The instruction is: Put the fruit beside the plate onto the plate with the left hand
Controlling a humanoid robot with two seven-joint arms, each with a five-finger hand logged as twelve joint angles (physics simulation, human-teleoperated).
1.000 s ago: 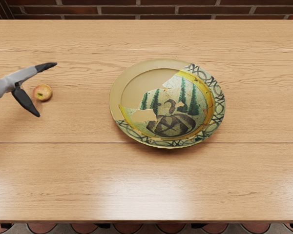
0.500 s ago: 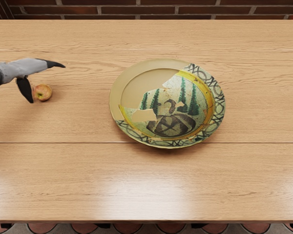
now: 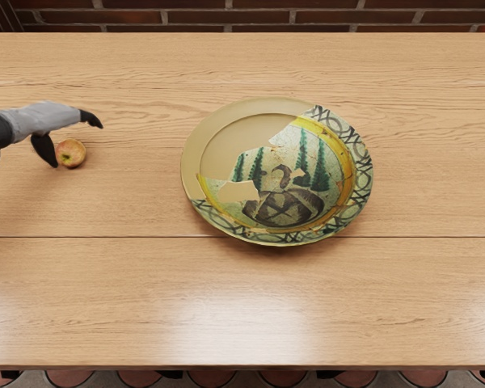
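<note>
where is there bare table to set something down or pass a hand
Bare table spans the front strip below the plate, the back strip by the brick wall, and the gap between apple and plate. Crowded only far left, where the left robot hand hovers at the apple.

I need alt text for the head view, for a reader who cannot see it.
The left hand, open, hovers at a small apple on a wooden table. A painted plate lies apart, to the picture's right, with no fruit on it.
</note>
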